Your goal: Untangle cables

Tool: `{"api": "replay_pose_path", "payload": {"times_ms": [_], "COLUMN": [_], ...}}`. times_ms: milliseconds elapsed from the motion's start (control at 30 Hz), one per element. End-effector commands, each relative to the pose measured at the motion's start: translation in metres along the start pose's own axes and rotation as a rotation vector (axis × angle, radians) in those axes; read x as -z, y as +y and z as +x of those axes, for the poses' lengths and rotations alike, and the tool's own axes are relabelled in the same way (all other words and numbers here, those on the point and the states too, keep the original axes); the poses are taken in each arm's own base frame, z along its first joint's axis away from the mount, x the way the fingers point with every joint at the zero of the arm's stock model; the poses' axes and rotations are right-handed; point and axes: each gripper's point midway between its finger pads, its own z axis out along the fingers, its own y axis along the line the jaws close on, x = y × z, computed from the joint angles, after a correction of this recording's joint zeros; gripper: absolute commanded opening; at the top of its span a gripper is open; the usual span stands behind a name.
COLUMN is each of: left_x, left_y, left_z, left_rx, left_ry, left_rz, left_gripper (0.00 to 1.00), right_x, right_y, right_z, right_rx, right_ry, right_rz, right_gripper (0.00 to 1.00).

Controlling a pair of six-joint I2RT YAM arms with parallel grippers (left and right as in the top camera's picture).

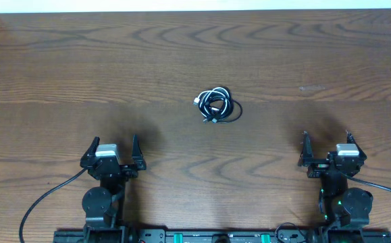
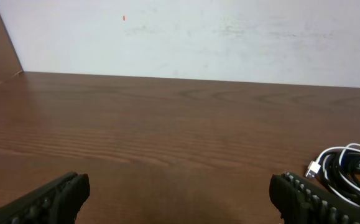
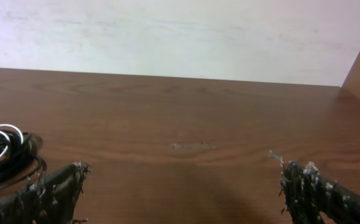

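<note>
Matt wood-grain table (image 1: pixel 60 61), glossy cables (image 1: pixel 217 102) (plastic-sheathed)

Dark wood-grain table (image 1: pixel 80 61) against a plain white wall (image 2: pixel 229 37).

The cables (image 1: pixel 217 106) lie bunched in one small tangled coil just above the middle of the overhead frame, flat on the wooden surface (image 1: pixel 114 61). Thin black cords (image 2: pixel 341 172) loop over one another in rough rings. A thin white cord (image 2: pixel 335 150) winds through them, and its small white plug (image 2: pixel 314 168) pokes out at the coil's left edge. The left wrist view shows the bundle at lower right, and the right wrist view shows it at the left edge.
</note>
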Motion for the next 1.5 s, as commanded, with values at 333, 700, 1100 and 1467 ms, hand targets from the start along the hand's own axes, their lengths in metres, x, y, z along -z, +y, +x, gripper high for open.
{"api": "replay_pose_path", "payload": {"times_ms": [333,700,1100,1467], "left_x": [-0.001,-0.001,0.001,0.038], "left_y": [0.007,0.007,-0.024,-0.073], "left_z": [0.017,0.016,0.008,-0.097], "left_rx": [-0.008,-0.008,0.006,0.079], "left_ry": [0.048,0.048,0.017,-0.275], "left_rz": [-0.04,-0.04,0.143,0.45], "left_gripper": [0.98,0.98,0.98,0.98], "right_x": [0.001,0.001,0.001,0.011], "right_y": [0.001,0.001,0.0,0.022], "right_z": [-0.001,-0.001,-0.001,-0.064], "right_rx": [0.012,0.012,0.017,-0.066], "right_ry": [-0.005,-0.005,-0.005,-0.264], "right_rz": [-0.005,-0.005,0.003,-0.143], "right_gripper": [0.99,0.99,0.99,0.99]}}
